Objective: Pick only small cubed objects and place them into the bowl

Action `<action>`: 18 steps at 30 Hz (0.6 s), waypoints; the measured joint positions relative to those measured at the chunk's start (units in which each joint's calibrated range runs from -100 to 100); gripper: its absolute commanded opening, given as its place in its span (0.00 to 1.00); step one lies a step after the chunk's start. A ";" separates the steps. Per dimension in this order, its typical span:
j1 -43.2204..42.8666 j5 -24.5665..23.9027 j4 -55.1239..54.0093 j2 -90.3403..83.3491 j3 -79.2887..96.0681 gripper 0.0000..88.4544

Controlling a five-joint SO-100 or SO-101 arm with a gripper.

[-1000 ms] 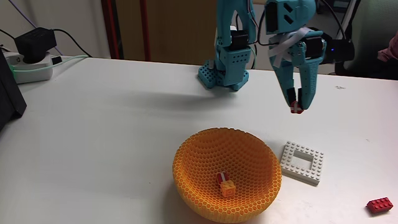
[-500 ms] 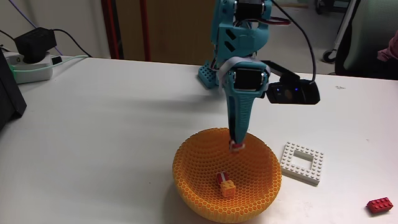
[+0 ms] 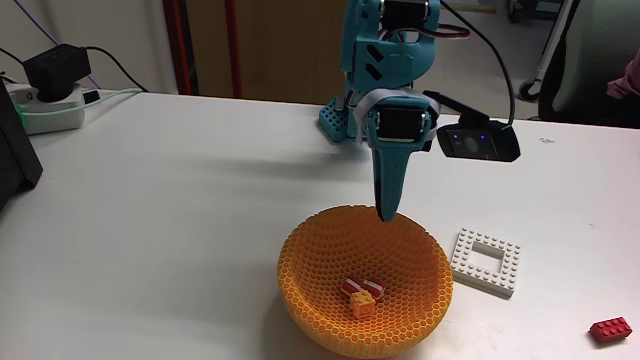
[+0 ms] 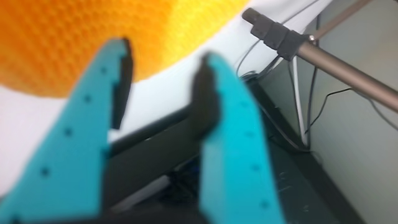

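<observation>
I'm seeing my gripper (image 3: 387,213) hanging tip-down over the far rim of the bowl (image 3: 320,300), while three small cubes (image 3: 360,295) are lying together at its bottom, beside the white frame plate (image 3: 487,262).

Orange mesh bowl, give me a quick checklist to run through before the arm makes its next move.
1. Claw empty: ok, the wrist view shows its fingers apart with nothing between them.
2. Small toy-brick cubes inside the orange honeycomb-mesh plastic bowl: ok, a red-and-white pair and a yellow-orange one lie at the bottom.
3. Claw above the bowl's rim, free to lift away: ok, its tip hangs over the far rim in the fixed view.
4. Flat white studded square frame plate left on the table: ok.
5. Long dark red brick left on the table: ok.
6. Further small cubes waiting on the table: cannot tell beyond the picture's edges.
</observation>
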 measured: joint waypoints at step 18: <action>7.64 3.08 -0.78 -38.66 39.11 0.00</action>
